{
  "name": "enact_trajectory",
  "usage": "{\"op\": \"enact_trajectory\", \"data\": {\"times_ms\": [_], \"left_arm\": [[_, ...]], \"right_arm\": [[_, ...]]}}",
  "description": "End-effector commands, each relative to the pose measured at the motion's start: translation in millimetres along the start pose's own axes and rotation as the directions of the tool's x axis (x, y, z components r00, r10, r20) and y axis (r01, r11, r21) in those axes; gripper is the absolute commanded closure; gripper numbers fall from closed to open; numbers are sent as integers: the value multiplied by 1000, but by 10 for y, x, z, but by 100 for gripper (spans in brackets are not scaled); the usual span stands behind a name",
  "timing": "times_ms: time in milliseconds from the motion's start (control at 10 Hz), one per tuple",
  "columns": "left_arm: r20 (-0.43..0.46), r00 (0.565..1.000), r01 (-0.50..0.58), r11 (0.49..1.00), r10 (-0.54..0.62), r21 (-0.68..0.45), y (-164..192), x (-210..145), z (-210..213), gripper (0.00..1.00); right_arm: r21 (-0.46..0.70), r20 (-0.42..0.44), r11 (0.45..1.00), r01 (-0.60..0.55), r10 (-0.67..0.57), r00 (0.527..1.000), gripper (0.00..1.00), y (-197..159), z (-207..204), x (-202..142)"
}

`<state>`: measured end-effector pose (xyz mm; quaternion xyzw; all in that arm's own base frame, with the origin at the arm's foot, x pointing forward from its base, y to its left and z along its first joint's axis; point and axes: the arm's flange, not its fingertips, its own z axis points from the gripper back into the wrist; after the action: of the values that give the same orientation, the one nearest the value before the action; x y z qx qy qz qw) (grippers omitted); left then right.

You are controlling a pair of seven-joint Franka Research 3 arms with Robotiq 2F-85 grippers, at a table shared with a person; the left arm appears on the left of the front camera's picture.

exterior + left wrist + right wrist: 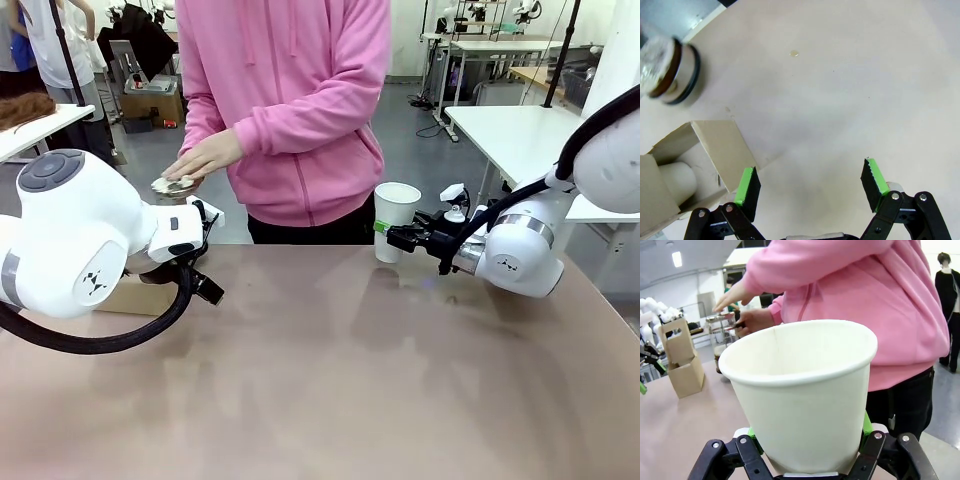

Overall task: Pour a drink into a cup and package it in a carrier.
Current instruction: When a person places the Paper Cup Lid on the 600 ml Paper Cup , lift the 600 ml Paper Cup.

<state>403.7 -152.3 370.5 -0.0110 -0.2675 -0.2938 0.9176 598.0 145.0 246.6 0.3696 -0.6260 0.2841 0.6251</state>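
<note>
The right gripper (398,236) is clamped on the lower part of the white cup (396,208), which is held upright and uncovered a little above the table near its far edge, in front of the person. The left gripper (809,170) hangs with its jaws spread wide over the tabletop, just beside the brown carrier (715,145), and the person's hand (200,155) rests on top of the jug (667,70)

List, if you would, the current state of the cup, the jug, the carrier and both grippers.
cup: upright, unlidded, no drink seen inside, clamped by the right gripper.
right gripper: shut on the cup.
left gripper: open, holding nothing, beside the carrier.
carrier: upright, handle panel raised.
jug: upright, a person's hand on its top.
</note>
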Motion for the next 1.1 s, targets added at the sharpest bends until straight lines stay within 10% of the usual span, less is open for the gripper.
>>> {"op": "enact_trajectory", "data": {"times_ms": [0,1000], "left_arm": [[1,1000,-1,1000,1,-2,2,-3,3,0],[1,1000,-1,1000,1,-2,2,-3,3,0]], "right_arm": [[-3,-4,1000,-3,3,1000,20,30,6,44],[-3,-4,1000,-3,3,1000,20,30,6,44]]}}
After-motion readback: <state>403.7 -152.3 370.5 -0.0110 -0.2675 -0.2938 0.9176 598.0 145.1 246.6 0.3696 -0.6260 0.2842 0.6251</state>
